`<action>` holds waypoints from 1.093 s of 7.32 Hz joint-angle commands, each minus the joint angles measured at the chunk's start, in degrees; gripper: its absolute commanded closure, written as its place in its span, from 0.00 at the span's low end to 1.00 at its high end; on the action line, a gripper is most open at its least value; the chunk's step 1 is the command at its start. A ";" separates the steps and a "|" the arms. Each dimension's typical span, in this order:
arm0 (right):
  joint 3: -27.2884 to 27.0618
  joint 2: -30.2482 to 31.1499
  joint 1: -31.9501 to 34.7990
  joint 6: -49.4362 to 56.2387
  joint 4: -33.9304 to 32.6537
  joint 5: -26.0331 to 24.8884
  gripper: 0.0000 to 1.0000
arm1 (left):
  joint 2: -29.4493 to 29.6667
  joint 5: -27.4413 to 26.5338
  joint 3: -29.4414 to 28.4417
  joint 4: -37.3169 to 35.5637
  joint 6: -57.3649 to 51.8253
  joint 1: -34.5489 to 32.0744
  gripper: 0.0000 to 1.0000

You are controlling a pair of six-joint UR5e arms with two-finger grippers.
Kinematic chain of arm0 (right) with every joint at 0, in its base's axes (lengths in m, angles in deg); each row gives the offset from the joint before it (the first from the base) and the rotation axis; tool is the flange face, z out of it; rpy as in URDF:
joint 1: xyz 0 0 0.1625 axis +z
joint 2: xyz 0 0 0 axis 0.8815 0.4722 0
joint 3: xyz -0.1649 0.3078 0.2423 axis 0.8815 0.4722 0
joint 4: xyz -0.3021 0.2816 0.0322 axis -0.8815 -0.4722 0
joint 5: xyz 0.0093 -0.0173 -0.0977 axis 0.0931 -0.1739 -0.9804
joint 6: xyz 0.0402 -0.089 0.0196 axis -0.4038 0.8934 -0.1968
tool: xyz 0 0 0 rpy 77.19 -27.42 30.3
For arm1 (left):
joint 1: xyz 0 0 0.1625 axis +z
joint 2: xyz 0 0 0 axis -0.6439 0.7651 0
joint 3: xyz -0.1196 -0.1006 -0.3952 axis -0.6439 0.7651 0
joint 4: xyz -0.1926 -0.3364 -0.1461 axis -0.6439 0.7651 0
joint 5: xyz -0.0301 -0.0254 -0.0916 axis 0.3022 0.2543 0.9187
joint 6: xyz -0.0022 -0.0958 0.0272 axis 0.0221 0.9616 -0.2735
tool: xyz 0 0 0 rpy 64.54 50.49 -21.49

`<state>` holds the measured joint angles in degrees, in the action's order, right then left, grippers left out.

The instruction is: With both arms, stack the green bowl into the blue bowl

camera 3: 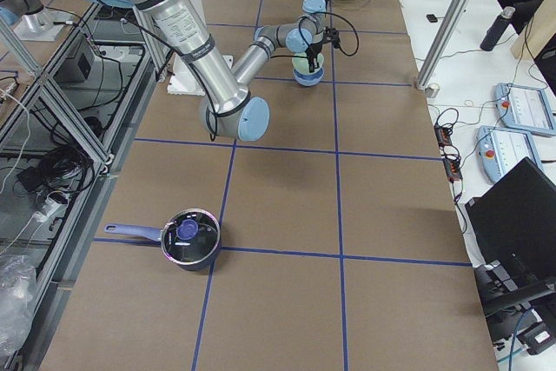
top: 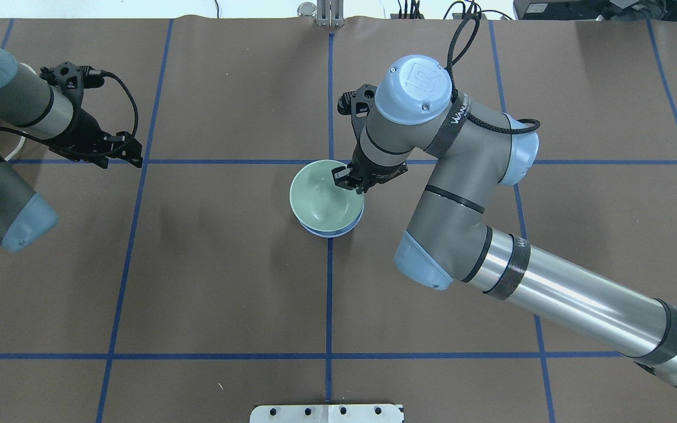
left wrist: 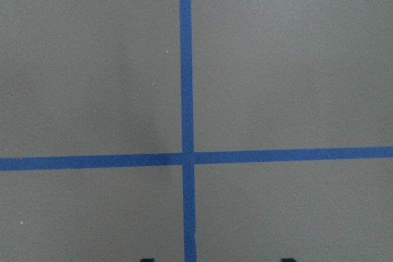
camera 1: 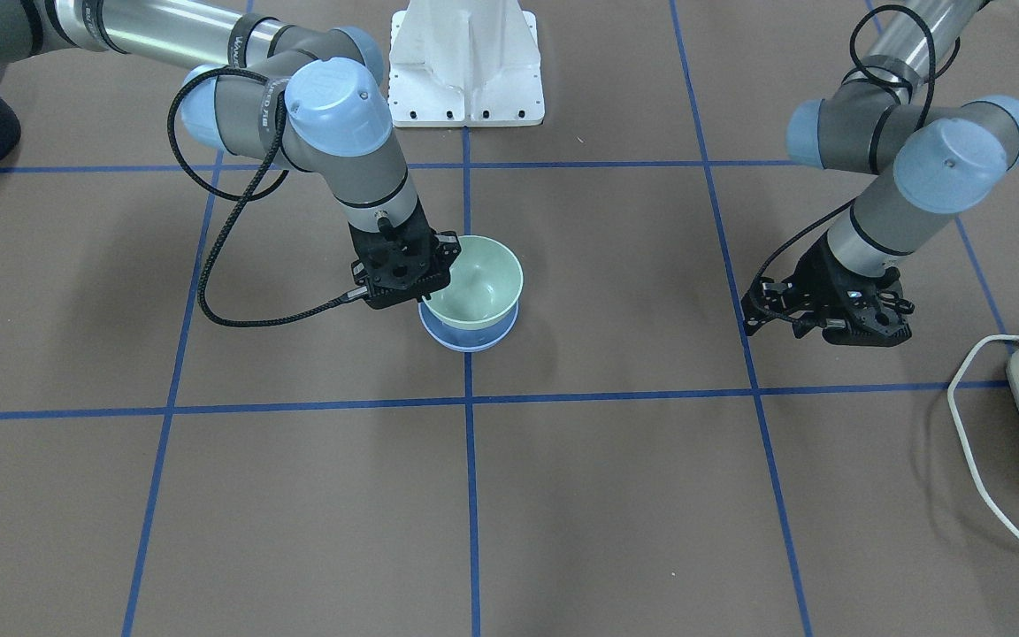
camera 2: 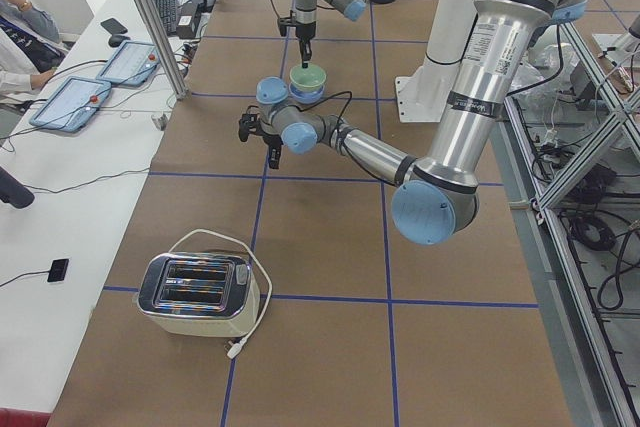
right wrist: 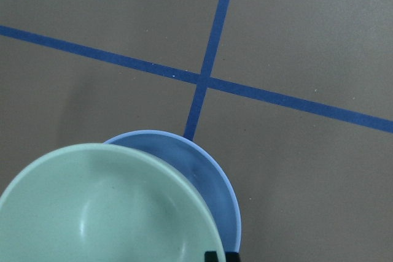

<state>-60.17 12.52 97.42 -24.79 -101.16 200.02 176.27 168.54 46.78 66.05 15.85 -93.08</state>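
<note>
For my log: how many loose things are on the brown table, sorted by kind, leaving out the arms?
Bowls: 2, a green bowl held above a blue bowl
Toaster: 1
Lidded pot: 1
Total: 4

Right gripper (top: 350,179) pointing down, jaws pinched, left gripper (top: 121,156) low, jaws apart

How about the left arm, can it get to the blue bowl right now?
Probably not well: the left end effector hangs far off, and the green bowl is above the blue bowl, with the right end effector on its rim. Only a blue edge shows.
</note>
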 commanded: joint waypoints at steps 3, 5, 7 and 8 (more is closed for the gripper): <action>1.27 -0.07 -0.26 -0.24 0.97 -0.33 1.00 | 0.00 0.00 0.00 0.00 0.00 0.09 0.25; 2.58 -0.07 -0.26 -0.24 2.98 -0.33 1.00 | 0.00 0.00 0.00 0.00 0.00 0.09 0.25; 2.94 -0.07 -0.26 -0.24 2.99 -0.33 1.00 | 0.00 0.00 -0.26 0.00 0.00 0.09 0.25; 2.94 -0.07 -0.26 -0.33 2.99 -0.33 1.00 | 0.00 0.00 -0.26 0.00 0.00 0.09 0.25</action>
<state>-57.34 12.44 97.16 -25.06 -98.24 199.69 176.27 168.54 46.59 66.05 15.85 -93.00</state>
